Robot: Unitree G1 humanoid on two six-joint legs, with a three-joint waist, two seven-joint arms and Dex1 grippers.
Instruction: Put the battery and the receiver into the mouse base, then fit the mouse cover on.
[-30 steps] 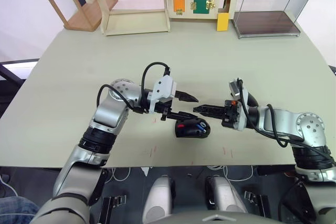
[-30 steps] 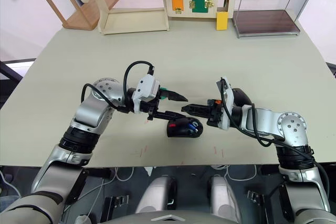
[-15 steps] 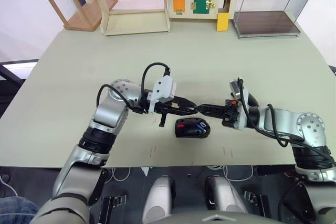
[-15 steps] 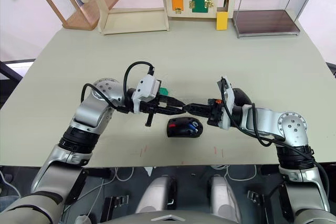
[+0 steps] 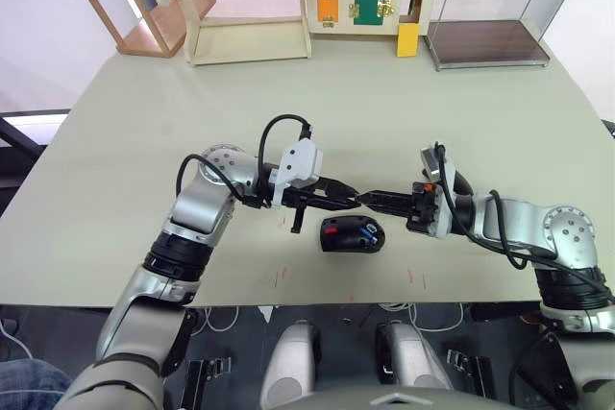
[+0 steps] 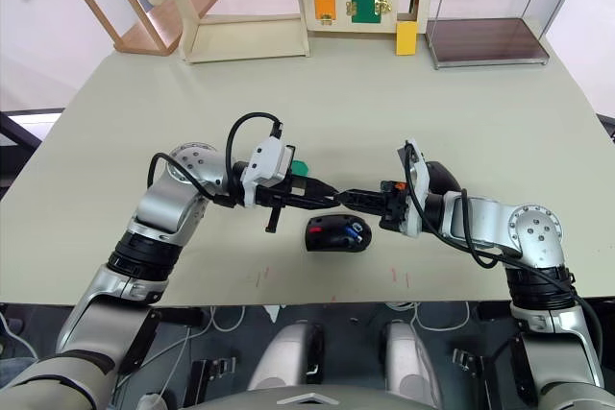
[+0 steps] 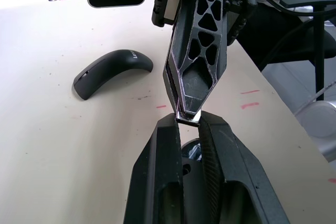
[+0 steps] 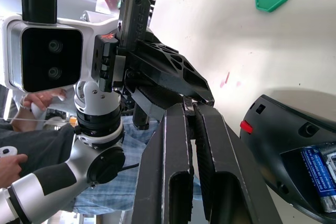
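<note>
1. Left pincer (image 5: pixel 348 196): fingers drawn together, tips nipping a small silvery-ended piece, taken to be the receiver (image 7: pixel 187 119).
2. Right pincer (image 5: pixel 366 199): fingers likewise closed, tips meeting the left pincer's nose to nose on that same piece. Which of the two bears the load: cannot tell.
3. Receiver: held in the air between the two sets of tips, apart from the surface (image 5: pixel 461 122).
4. Mouse base (image 5: pixel 352 234): flat on the surface toward its near edge, hollows upward, lying just below the meeting tips and slightly to their near side.
5. Battery (image 8: pixel 320 171): blue, already seated in the mouse base.
6. Mouse cover (image 7: pixel 113 71): on the surface, well apart from the mouse base, not yet fitted.
7. Judgement: short downward path from tips to mouse base; both arms about equally near.
</note>
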